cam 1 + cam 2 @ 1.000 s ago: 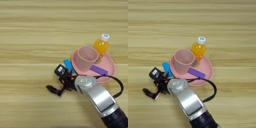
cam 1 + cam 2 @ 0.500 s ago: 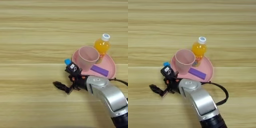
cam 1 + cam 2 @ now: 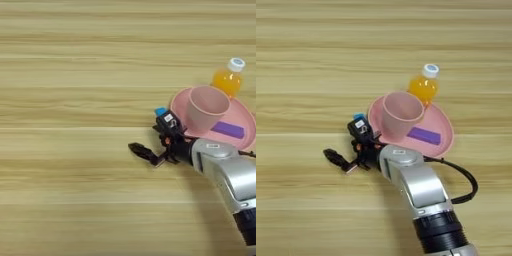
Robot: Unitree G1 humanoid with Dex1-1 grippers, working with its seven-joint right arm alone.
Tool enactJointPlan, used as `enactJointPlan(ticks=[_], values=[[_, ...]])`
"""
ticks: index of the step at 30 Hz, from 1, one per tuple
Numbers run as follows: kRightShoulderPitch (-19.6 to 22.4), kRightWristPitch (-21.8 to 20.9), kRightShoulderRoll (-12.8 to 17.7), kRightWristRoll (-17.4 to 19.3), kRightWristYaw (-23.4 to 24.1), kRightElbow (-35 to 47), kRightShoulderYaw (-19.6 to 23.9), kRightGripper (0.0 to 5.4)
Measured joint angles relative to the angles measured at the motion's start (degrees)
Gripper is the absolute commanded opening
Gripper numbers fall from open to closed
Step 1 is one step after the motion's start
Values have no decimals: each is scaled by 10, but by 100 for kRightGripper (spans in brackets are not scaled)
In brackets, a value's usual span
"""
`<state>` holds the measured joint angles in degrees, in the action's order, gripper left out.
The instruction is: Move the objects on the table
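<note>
A round pink plate (image 3: 446,136) lies on the table (image 3: 75,75). It carries a pale pink cup (image 3: 401,112) standing upright and a flat purple block (image 3: 424,135). The orange-juice bottle (image 3: 425,86) stands at the plate's far rim. A small blue block (image 3: 359,116) lies on the wood just left of the plate. My right gripper (image 3: 345,141) is open beside it. Its black wrist camera covers most of the blue block, so only the block's far end shows. The lower finger (image 3: 140,149) points left over bare wood. Nothing is between the fingers.
My silver forearm (image 3: 416,190) comes in from the bottom right. A black cable (image 3: 468,180) loops off it to the right, in front of the plate. Bare wood stretches to the left and to the far side.
The plate has shifted to the right and away from me over the table. Against the plate, the gripper has crept a little further away from me towards the blue block, with its fingers still spread. The plate's things have moved along with it.
</note>
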<state>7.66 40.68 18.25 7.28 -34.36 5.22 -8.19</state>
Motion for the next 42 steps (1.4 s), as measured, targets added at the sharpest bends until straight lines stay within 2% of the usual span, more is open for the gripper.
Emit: enactJointPlan(ticks=[8,18,24,32,42], values=[[-4,-8,4,1,-2,5,0,538],[-64,-6,8,9,-6,89,-28,538],[-77,-26,-2,15,-6,120,-29,538],[-75,-106,-25,-66,78,78,-59,538],[-59,-150,-60,-110,130,17,-77,538]])
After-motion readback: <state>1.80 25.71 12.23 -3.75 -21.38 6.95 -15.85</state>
